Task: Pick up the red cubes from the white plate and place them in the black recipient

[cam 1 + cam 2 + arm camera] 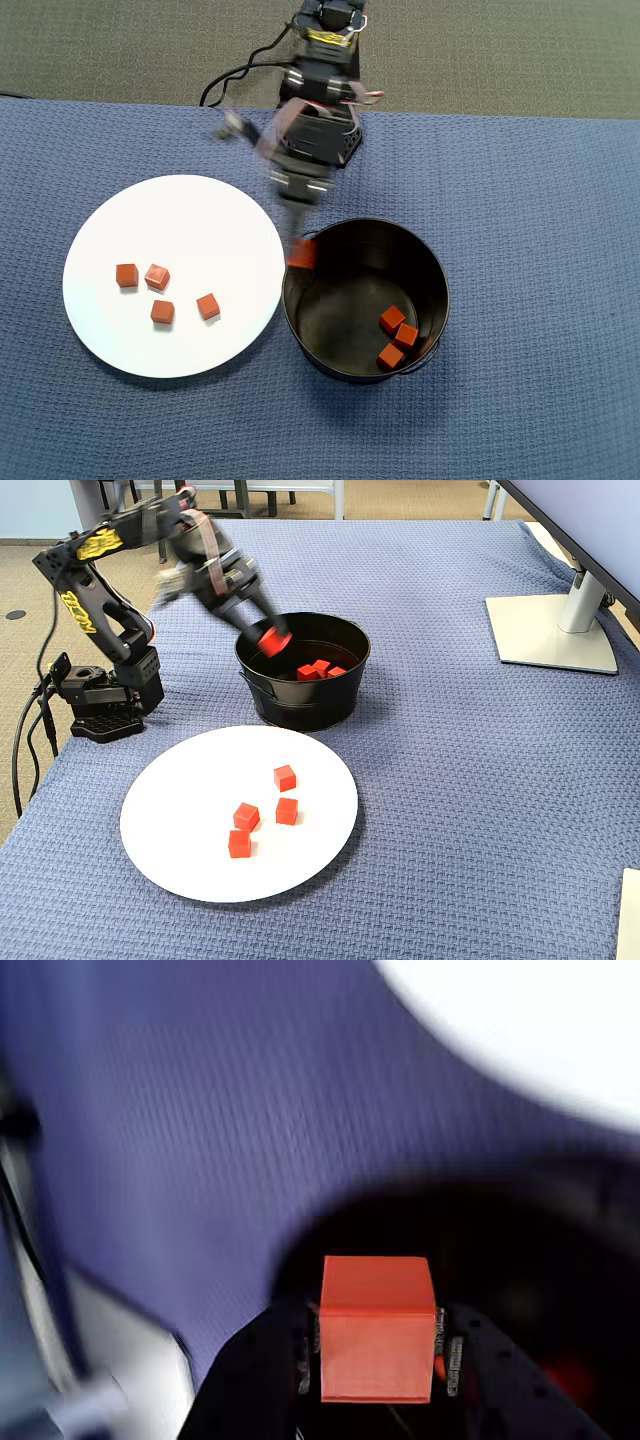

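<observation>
Pincer [378, 1360] clamped on one red cube [377, 1327]; in the wrist view the cube sits square between the two black fingers [265, 1365], one face toward the camera. Overhead, the held cube [301, 253] is at the upper-left rim of the black pot [432, 262], right over the edge where pot and white plate [180, 205] come closest. The fixed view shows the same: cube [273, 640] above the pot's left rim, arm [95, 590] reaching over from its base at the left of the counter [480, 810].

Inside the pot: three red cubes, clustered touching or nearly touching on the shiny dark bottom, lower right of centre in the overhead view [397, 335].

On the plate: four red cubes, loose group left of centre in the overhead view [165, 290]. Two lie close side by side, the other two a little below and to the right, all apart from the plate's rim.

Plate and pot stand just beside each other on the blue woven cloth; whether they touch I cannot tell. Monitor foot [555, 630] at far right of the fixed view, well apart.
</observation>
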You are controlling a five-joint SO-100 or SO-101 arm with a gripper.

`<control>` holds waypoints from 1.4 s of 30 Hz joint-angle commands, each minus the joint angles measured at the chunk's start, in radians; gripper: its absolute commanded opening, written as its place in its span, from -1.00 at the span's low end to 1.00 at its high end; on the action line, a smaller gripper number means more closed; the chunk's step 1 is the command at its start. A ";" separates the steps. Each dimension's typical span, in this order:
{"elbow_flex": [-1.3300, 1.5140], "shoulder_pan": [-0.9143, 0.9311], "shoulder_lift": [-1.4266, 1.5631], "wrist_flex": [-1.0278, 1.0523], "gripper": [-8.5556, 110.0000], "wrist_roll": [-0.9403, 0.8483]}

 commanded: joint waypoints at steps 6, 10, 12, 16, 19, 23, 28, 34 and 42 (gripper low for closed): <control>0.055 0.046 0.147 0.005 -0.23 -0.170; 0.081 0.348 0.110 -0.015 -0.34 -0.383; 0.138 0.474 0.066 -0.100 -0.36 -0.477; 0.216 0.600 -0.097 -0.267 -0.40 -0.560; 0.206 0.609 -0.230 -0.295 -0.44 -0.558; 0.124 0.574 -0.360 -0.247 -0.53 -0.615; 0.140 0.525 -0.411 -0.259 -0.44 -0.873; 0.123 0.485 -0.431 -0.341 -0.38 -1.057; 0.247 0.472 -0.433 -0.506 -0.37 -1.229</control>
